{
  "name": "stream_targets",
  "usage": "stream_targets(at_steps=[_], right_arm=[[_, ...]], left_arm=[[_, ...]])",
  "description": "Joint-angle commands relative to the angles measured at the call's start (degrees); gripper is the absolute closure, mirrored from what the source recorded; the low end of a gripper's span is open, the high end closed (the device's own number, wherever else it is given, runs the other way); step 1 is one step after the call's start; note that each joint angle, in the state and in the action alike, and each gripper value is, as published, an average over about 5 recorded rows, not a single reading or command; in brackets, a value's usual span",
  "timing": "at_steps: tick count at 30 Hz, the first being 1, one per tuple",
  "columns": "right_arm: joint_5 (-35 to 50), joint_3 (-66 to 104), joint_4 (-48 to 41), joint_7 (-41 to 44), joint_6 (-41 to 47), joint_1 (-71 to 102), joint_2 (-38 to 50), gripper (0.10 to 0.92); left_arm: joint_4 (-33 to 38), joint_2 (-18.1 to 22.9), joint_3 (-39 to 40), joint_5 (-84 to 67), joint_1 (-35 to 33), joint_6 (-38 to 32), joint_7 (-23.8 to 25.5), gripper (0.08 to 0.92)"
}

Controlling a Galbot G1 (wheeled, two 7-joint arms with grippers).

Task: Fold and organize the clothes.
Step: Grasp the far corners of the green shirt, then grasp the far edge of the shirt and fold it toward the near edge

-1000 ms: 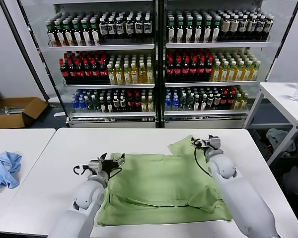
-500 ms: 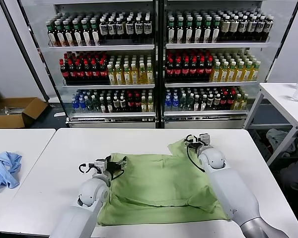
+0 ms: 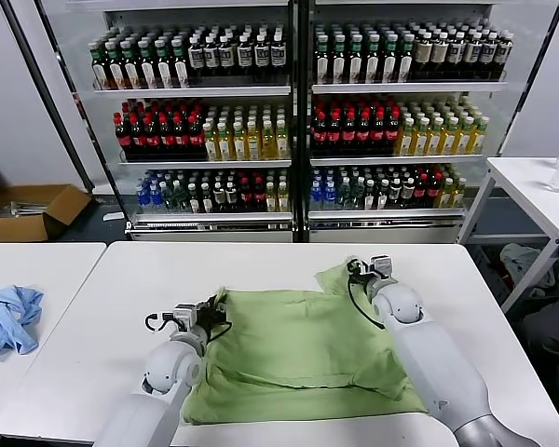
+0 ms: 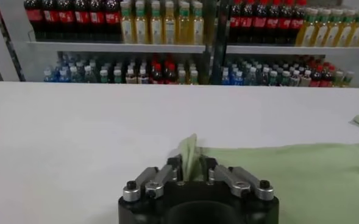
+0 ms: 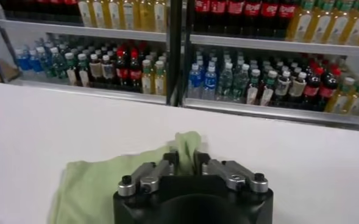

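The clothes are one pale green shirt point(image 3: 298, 349) spread flat on the white table point(image 3: 102, 307) before me. At its far left corner my left gripper point(image 3: 212, 313) is shut on a pinched-up fold of the green fabric point(image 4: 188, 153). My right gripper point(image 3: 359, 271) is shut on the shirt's far right corner, where the cloth bunches up between the fingers point(image 5: 185, 146). Both arms reach forward over the shirt's sides. No collar, buttons or patch show.
A crumpled light blue cloth point(image 3: 7, 317) lies on a separate table at the left. Glass-door coolers full of bottles point(image 3: 289, 112) stand behind the table. Another white table point(image 3: 540, 191) with a bottle is at the right. A cardboard box point(image 3: 33, 209) sits on the floor.
Both grippers went from open to shut on the shirt's far corners. The right gripper moved left and a little forward onto its corner; the left one came down.
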State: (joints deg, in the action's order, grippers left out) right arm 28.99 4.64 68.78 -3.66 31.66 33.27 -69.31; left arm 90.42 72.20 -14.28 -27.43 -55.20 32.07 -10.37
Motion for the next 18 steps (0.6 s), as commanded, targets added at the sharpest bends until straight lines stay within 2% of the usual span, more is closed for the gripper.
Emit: stream_targets(at_steps=[1,3,7,18], right_arm=[[2.7,1.3,7.3,0.7,-2.9,2.6,1.1,0.885],[3.8,2.6,10.4,0.0,-3.6,4.1,1.7,0.915],[5.0,5.2,17.6,-1.1,-5.2,8.4,3.3,0.917],[7.6,16.2,34.6,-3.6,-6.0,23.8,8.9,0.917]], left_arm=[[0.5,0.0,-0.2,-1.7,-0.7,-0.1,0.1,0.846],[1.5,-0.2,-0.7,-2.3,-1.2,-0.5,0.0,0.875],[5.1,-1.0,-2.4,-5.3,-3.2,-1.4,0.1,0.890],[19.1,-2.1,-7.6,-10.4,-14.9,-3.0,1.3,0.889]])
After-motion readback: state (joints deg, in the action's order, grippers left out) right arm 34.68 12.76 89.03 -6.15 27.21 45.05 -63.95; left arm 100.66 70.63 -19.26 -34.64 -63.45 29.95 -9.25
